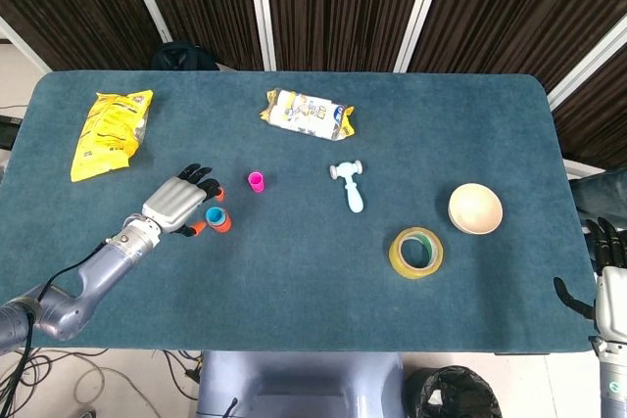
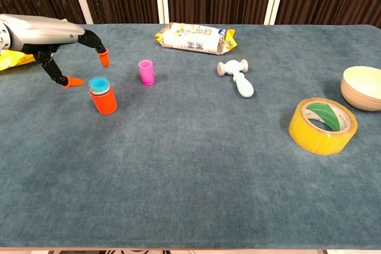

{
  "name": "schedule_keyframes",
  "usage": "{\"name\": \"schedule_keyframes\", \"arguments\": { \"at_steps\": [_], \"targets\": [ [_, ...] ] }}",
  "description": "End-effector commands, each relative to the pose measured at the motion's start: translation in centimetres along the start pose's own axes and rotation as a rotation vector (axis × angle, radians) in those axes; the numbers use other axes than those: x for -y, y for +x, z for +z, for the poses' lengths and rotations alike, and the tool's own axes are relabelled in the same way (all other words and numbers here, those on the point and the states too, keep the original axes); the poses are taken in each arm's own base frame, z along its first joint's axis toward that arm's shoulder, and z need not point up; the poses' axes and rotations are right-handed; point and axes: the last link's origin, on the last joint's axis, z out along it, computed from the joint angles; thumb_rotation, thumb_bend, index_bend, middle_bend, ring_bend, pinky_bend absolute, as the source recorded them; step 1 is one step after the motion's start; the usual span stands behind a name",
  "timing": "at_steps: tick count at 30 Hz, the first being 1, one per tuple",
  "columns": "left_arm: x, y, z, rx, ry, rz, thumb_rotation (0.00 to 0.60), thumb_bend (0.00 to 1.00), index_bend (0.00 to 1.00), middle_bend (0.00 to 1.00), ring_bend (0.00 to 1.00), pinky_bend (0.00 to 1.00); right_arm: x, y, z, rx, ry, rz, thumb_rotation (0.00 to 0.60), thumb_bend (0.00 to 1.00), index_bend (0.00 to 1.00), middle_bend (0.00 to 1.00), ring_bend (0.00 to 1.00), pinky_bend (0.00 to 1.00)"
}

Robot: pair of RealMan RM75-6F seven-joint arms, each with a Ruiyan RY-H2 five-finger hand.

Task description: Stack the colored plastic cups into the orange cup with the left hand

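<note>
1. Bright, even overhead light on the worktop (image 1: 294,271); shadows soft & short.
2. No glare except a mild sheen on the tape roll (image 2: 322,125).
3. Blue cup (image 2: 99,82) motion-blurred in chest view; rest sharp.
4. Curtains at back stay dark.
</note>
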Motion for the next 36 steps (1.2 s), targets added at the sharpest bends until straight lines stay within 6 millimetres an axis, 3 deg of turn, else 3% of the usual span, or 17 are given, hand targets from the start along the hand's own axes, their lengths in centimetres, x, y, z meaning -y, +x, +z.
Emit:
{"name": "schedule_keyframes", "arguments": {
  "at_steps": [1,11,18,27,36],
  "targets": [
    [0.2,0.2,0.0,0.0,0.012,0.0,0.6,0.3,0.2,0.16,0.0,0.0,0.0,0.1,0.0,-0.002,0.001,0.001,0.6,0.32,0.09,0.08,0.13,0.09],
    [-1.4,2.7,1.7,-0.115,0.012,-0.066,0.6,0.3,0.21,0.16,0.0,0.0,0.2,-0.2,-0.1,0.009,0.006,-0.005,0.6,0.32,0.09,0.08,0.13,0.08],
    [-2.2,3.9,4.6,-0.129,0.042,-0.083,0.6,0.29,0.2,0.16,0.0,0.0,0.1,-0.3,0.0,0.01,0.0,-0.005,0.6,0.32,0.09,0.08,0.13,0.08],
    [-3.9,3.4,7.8,-0.127,0.079,-0.053,0.6,0.29,0.21,0.16,0.0,0.0,-0.2,0.0,0.1,0.002,-0.013,0.004,0.6,0.32,0.09,0.08,0.13,0.08],
    [-5.0,1.8,9.7,-0.116,0.113,-0.043,0.6,0.29,0.26,0.18,0.0,0.0,-0.3,0.0,0.1,0.005,-0.014,0.009,0.6,0.32,0.09,0.08,0.13,0.08]
  ]
}}
